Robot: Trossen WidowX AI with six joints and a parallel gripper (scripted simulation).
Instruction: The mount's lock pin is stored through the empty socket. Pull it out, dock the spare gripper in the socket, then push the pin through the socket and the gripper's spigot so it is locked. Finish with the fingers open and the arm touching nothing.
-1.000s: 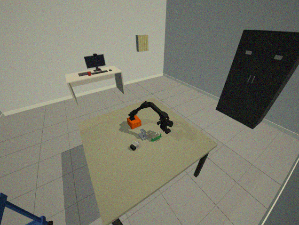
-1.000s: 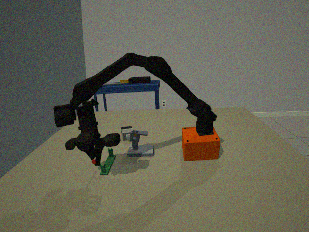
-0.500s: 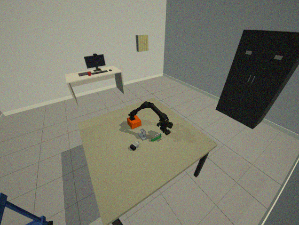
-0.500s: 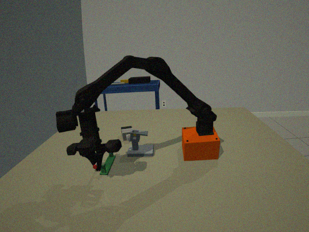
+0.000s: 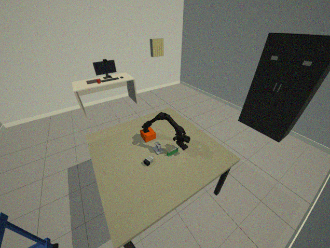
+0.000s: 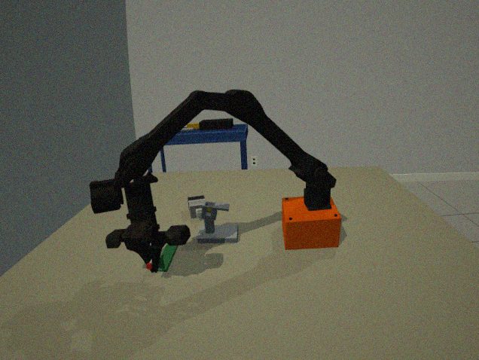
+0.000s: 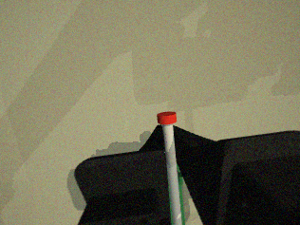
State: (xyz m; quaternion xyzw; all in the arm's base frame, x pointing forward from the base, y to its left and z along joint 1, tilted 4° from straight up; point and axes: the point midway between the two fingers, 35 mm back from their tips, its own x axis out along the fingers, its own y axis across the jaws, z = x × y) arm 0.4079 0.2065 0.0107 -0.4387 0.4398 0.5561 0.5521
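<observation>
My gripper (image 5: 183, 147) (image 6: 154, 266) is shut on the lock pin (image 7: 171, 165), a pale rod with a red head (image 6: 148, 266) (image 7: 166, 118). The fingers are low, at the near end of the green stand (image 5: 172, 152) (image 6: 167, 257) in the exterior view. The pin lies over the stand, along it; whether it rests on it I cannot tell. The grey mount (image 5: 157, 148) (image 6: 209, 222) stands upright with its socket on top. The spare gripper (image 5: 147, 161) (image 6: 196, 208), white and black, lies beyond the mount in the exterior view, separate from it.
The orange base block (image 5: 148, 134) (image 6: 311, 232) carries the arm at the side of the mount away from my gripper. All of these stand on the tan table (image 5: 160, 186) (image 6: 270, 309). A desk, a black cabinet and a blue bench stand away from the table.
</observation>
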